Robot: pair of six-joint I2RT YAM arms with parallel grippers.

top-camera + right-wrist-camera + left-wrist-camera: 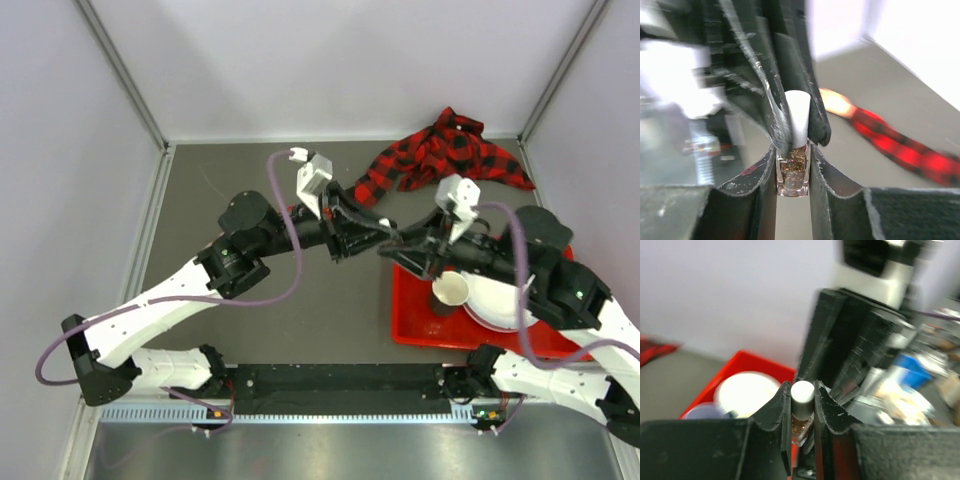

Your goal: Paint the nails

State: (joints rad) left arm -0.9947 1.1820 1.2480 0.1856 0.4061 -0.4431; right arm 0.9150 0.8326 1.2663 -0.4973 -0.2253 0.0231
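While right fingers (765, 175) clamp the glitter-filled glass bottle (792, 172) and left fingers (782, 405) pinch its white cap (802, 395), a skewed twist could spill polish short of the nails of the pale peach mannequin hand (837, 102) on the grey desk (250, 330).

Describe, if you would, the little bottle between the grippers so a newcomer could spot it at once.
On the table's right lies a red tray. By its far left corner the right gripper pinches a small glass bottle of glittery brown polish, with the left gripper on its cap. That tall white cap sets it apart from the tray's paper cup and white dish.
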